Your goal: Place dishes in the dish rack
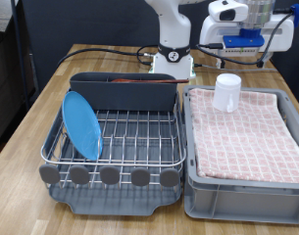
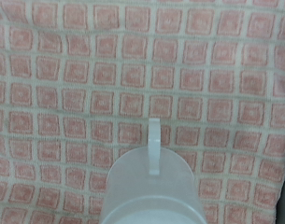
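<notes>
The dish rack stands at the exterior view's left. The light-blue plate stands on edge in its left side. The reddish-brown spoon lies in the tall back compartment. The white cup stands upside down on the pink checkered cloth, at the far end of the grey bin. My gripper hangs above and just behind the cup, apart from it. The wrist view shows the cup from above with its handle, and no fingers.
The grey bin lined with pink checkered cloth sits to the right of the rack. Black cables run across the wooden table behind the rack, near the robot's base.
</notes>
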Controlling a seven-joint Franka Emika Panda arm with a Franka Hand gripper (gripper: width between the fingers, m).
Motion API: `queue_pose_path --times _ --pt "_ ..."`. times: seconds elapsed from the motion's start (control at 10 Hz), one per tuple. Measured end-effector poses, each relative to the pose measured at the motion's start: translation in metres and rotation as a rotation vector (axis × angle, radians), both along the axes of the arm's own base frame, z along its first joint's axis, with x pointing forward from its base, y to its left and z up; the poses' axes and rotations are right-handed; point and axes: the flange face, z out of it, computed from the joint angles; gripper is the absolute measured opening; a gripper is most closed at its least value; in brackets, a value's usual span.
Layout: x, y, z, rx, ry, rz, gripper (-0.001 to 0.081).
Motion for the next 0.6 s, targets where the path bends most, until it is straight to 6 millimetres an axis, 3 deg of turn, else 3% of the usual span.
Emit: queue_pose_path --times 0.6 --pt "-0.005 -0.002 -0.042 0.017 0.112 -0.034 0.0802"
